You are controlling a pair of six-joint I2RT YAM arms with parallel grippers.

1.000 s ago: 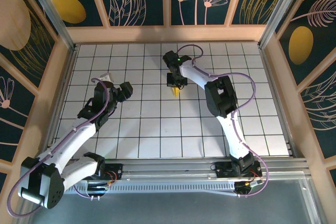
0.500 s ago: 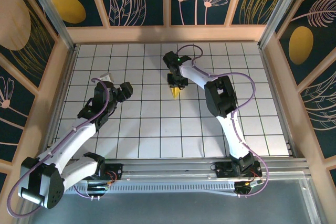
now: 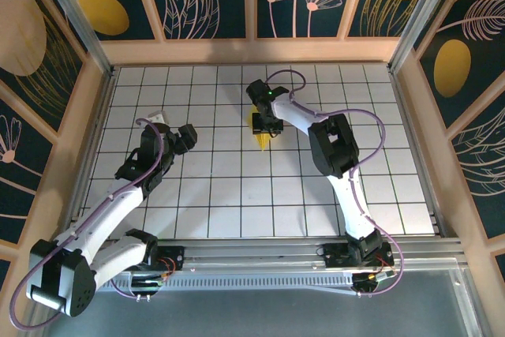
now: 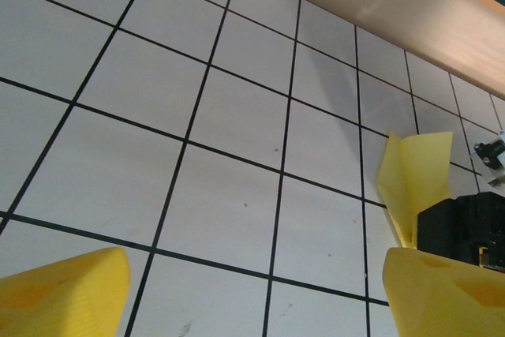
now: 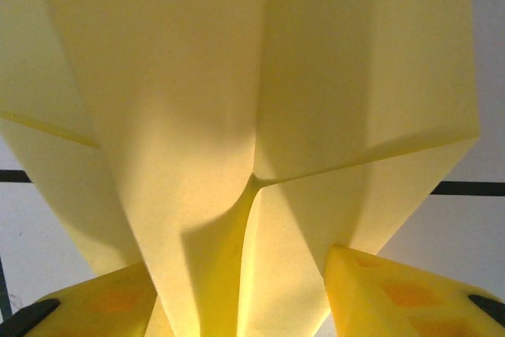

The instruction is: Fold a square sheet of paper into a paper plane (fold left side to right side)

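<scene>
Folding looks finished to me. My left claw (image 3: 187, 136) hangs spread wide over the table (image 3: 237, 195), holding nothing. Farther out, the paper plane (image 3: 260, 141) sits on the tiles, its middle fold between the parted fingers of my right claw (image 3: 264, 125). Next I should lift away gently.

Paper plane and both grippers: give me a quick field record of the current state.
paper plane: yellow, folded, centre crease visible, narrow end toward the arm bases
location: far-centre tiles of the white grid table
right gripper: over the plane's middle, jaws parted, folds between its fingers
right contact: cannot tell whether the fingers press the paper
left gripper: open, empty, above bare tiles left of the plane
</scene>
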